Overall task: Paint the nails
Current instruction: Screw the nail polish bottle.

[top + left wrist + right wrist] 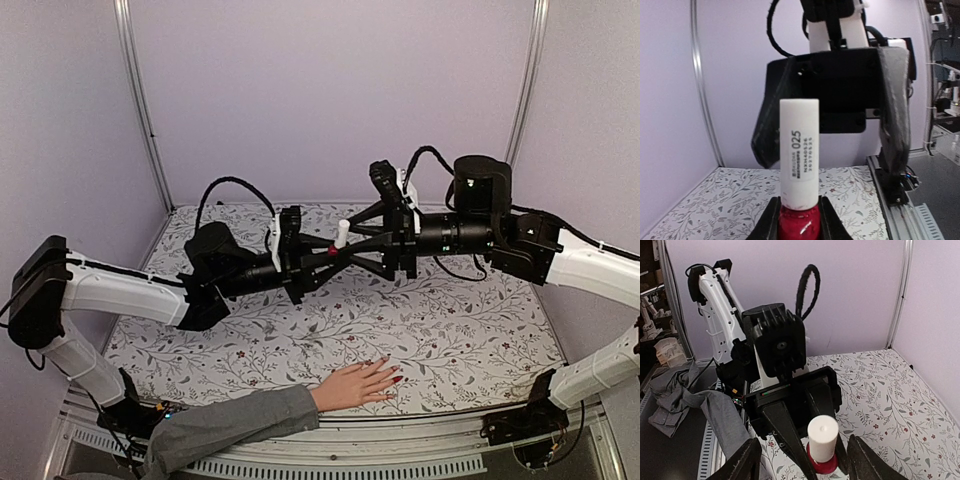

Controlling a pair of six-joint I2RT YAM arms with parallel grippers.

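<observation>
While the small red bottle (799, 224) is being gripped at its base between the close-set fingers (769, 224) of the left gripper (330, 252), its white cap (822, 436) is being flanked, untouched, by the widely spread fingers (742, 462) of the right gripper (805, 460). The nails (396, 380), some glossy red, are being rested on the floral table (450, 320), well apart from both pairs of fingers, nearer the arm bases.

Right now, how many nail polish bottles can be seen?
1. The red bottle with white cap is held by the left gripper, above the patterned table. No other shows.
</observation>
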